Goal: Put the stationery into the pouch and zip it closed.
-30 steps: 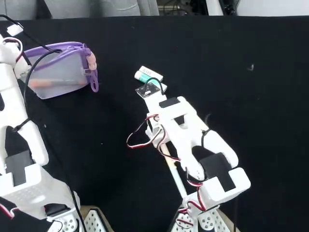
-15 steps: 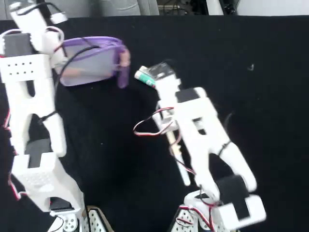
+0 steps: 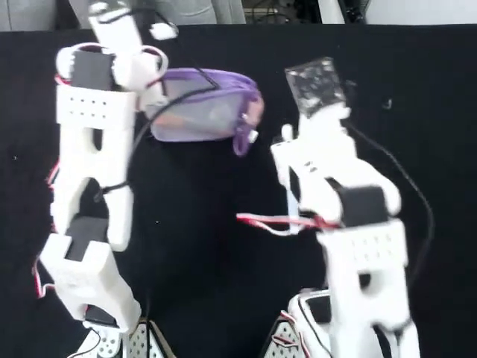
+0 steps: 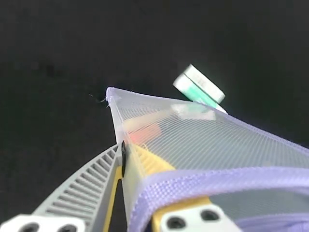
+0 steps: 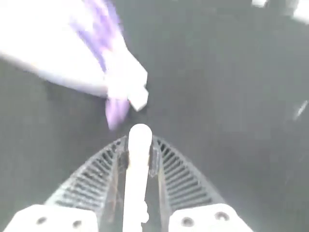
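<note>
A translucent pouch (image 3: pixel 205 112) with purple trim hangs above the table, and my left gripper (image 3: pixel 160 97) is shut on its end. Seen from the left wrist, the pouch (image 4: pixel 203 140) is pinched in that gripper (image 4: pixel 123 147), and something orange (image 4: pixel 145 134) lies inside. A green and white eraser (image 4: pixel 199 86) sits on the table beyond it. My right gripper (image 3: pixel 287 142) is shut on a white stick (image 3: pixel 291 212) just right of the purple zipper pull (image 3: pixel 242 138). From the right wrist, the stick (image 5: pixel 136 169) points at the pull (image 5: pixel 116 108) and pouch (image 5: pixel 53 43).
The black table (image 3: pixel 425 112) stretches open to the right and at the back. Both white arm bases stand at the front edge, with red wires (image 3: pixel 268 221) looping between them.
The left arm has carried the pouch to the right, toward the middle. The right arm has risen with the white stick and swung a little to the right, and the two have come close.
</note>
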